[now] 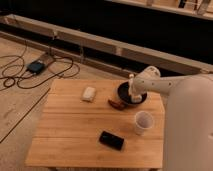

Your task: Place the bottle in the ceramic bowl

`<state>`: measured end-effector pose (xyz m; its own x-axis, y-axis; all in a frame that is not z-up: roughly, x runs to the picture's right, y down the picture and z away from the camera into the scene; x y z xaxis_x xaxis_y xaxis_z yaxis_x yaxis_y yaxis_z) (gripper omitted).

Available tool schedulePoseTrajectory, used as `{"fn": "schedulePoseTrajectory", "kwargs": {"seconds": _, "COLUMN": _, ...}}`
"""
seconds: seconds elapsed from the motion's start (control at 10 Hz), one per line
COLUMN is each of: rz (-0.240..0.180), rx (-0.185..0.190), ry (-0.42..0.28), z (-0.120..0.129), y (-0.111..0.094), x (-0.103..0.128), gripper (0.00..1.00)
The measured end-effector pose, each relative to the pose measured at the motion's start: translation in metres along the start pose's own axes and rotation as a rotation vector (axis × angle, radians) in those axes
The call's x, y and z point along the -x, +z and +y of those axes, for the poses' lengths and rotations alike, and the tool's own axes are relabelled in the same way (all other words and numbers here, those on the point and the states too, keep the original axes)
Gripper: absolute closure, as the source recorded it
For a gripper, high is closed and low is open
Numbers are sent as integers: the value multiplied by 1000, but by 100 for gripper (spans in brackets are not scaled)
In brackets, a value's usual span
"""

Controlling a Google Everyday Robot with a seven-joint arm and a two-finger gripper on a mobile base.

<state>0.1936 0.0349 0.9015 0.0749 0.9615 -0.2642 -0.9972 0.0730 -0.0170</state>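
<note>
**No bottle to be seen at the dark bowl, arm over it**

Part of the gripper shows as a slim pale shape standing upright at the far right edge of the ceramic bowl [123, 92], just in front of the white arm [165, 87]. Whether the bottle rests inside the bowl cannot be told. The gripper [134, 92] is down over the right half of the bowl, mostly hidden by the arm's own casing; I cannot tell if its jaws are clenched or released.

The bowl sits near the far right corner of the wooden table [75, 130]. Touching its near-left rim lies a small brown object [116, 104]. Left of that, well apart, is a small white rounded block [89, 94]. Nearer the camera, a white cup [143, 122] stands upright beside the robot's body, and a black phone [111, 140] lies flat near the table's front edge
</note>
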Motion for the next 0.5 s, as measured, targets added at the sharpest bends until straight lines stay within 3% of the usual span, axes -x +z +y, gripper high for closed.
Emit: {"fn": "schedulePoseTrajectory", "kwargs": {"seconds": 0.5, "rz": -16, "rx": 24, "ry": -16, "z": 14, "y": 2, "x": 3, "gripper": 20}}
